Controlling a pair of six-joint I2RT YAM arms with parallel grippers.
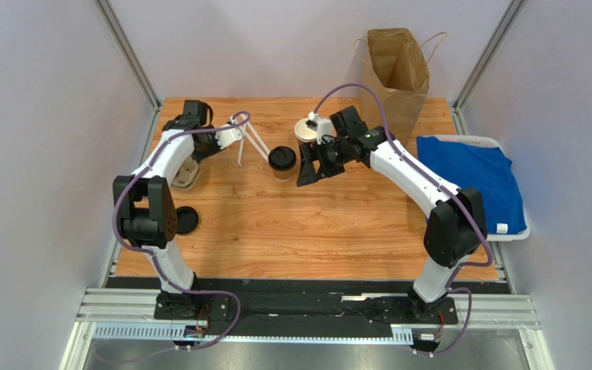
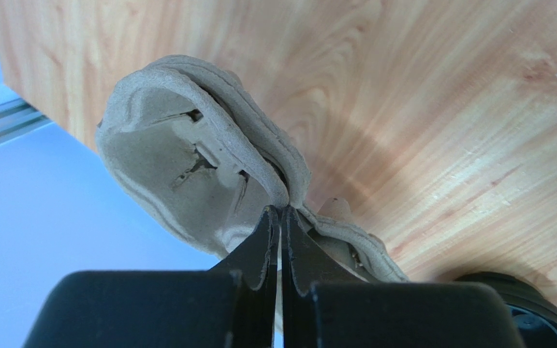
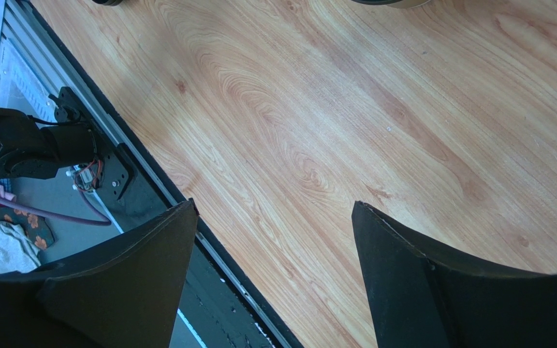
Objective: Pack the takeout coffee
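The wood-grain desk is smooth, faintly glossy. The grey-brown moulded pulp carrier looks rough and matt; the small brown paper cup's lid is black plastic.

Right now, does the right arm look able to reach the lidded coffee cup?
Probably yes: the right gripper is open right beside the takeout coffee, nothing between them; the left gripper, shut on the pulp carrier, is off to the side.

No legible text, label, brand, number or sign anywhere in view.
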